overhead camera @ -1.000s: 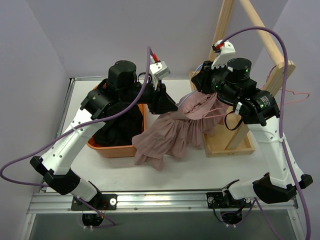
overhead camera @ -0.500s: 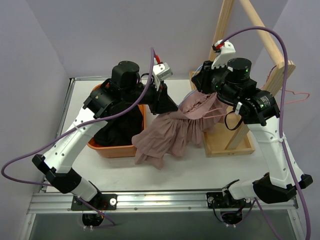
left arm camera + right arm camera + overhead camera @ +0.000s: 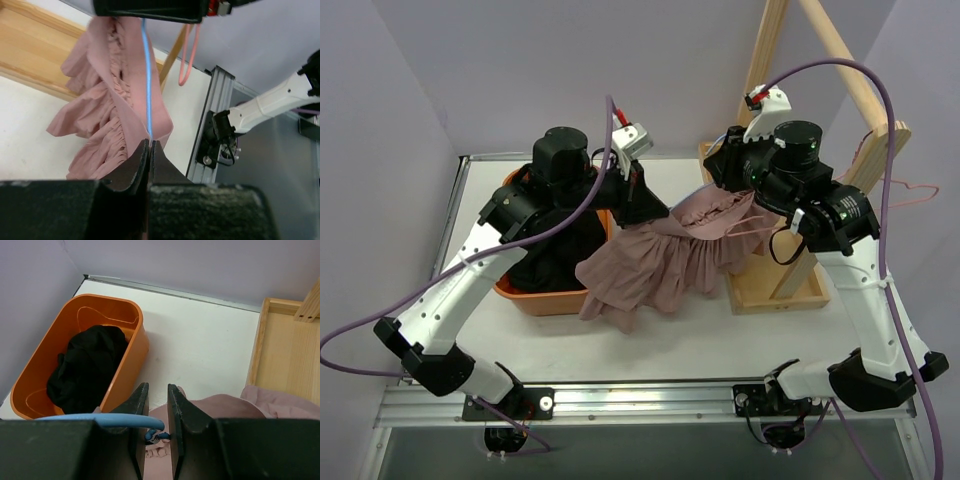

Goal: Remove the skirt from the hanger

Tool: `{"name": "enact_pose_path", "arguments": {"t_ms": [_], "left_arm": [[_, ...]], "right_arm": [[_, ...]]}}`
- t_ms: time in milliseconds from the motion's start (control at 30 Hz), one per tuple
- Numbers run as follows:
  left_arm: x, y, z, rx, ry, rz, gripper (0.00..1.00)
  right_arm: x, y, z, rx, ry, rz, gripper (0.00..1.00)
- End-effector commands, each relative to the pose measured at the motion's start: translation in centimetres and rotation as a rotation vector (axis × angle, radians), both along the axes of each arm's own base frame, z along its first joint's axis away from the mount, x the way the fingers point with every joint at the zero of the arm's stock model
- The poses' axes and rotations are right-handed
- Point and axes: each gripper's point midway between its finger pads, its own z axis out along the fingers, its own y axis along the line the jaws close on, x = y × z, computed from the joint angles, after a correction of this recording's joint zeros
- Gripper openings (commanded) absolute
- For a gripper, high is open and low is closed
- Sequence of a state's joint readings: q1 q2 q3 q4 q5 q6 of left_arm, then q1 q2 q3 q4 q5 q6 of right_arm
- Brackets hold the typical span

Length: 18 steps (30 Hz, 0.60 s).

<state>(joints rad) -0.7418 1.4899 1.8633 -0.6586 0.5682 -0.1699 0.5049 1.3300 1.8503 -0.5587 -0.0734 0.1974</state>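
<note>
One pink skirt (image 3: 660, 265) hangs stretched between both grippers, its hem free above the table (image 3: 720, 340) between bin and rack. The blue hanger (image 3: 146, 75) runs down its waistband. The left gripper (image 3: 150, 146) has its jaws together, pinching skirt fabric. The right gripper (image 3: 156, 390) is clamped on the hanger. The orange bin (image 3: 134, 320) holds black cloth (image 3: 85, 365). The wooden rack (image 3: 770, 288) stands to the right.

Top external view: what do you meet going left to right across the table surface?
orange bin → wooden rack base
</note>
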Motion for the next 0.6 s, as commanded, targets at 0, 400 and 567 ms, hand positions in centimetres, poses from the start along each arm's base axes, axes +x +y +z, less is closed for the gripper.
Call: {"name": "enact_pose_path", "arguments": {"t_ms": [0, 400, 567], "left_arm": [[1.9, 3.3, 3.8, -0.124, -0.048, 0.161, 0.02], [2.1, 10.1, 3.0, -0.092, -0.059, 0.338, 0.02], [-1.4, 9.9, 5.0, -0.173, -0.113, 0.205, 0.02]], "right_arm": [[-0.5, -1.5, 2.7, 0.028, -0.103, -0.049, 0.00], [0.1, -5.9, 4.5, 0.033, -0.182, -0.289, 0.00], [1.8, -6.1, 3.7, 0.005, -0.134, -0.356, 0.00]]}}
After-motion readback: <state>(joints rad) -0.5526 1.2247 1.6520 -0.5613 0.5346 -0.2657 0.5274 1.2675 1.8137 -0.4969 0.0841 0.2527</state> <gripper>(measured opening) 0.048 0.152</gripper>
